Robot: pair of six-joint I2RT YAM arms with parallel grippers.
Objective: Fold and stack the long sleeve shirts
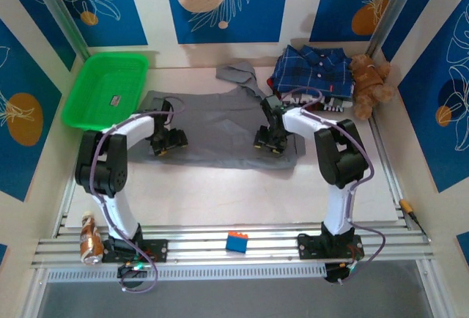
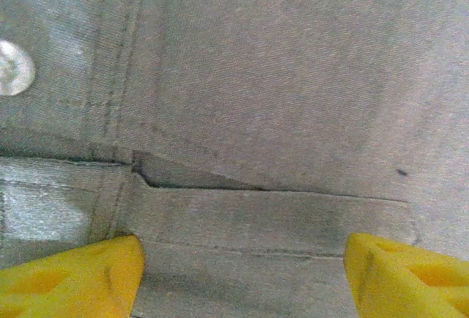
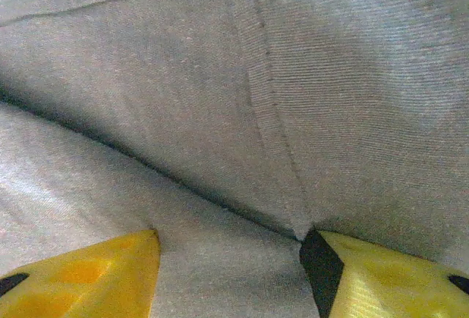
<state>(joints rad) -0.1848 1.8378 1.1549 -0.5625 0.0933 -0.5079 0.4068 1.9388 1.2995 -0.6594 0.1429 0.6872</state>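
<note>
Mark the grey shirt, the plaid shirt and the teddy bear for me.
grey shirt (image 1: 220, 131), top view, on the middle of its spread-out body.
plaid shirt (image 1: 311, 69), top view, on its folded front.
teddy bear (image 1: 368, 80), top view, on its belly.

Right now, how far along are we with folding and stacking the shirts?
Done: the plaid shirt looks folded at the far right. In hand: the grey shirt lies spread out, one sleeve trailing at the back; left gripper and right gripper are down on it, jaws apart. Remaining: fold the grey shirt, then stack the two.
</note>
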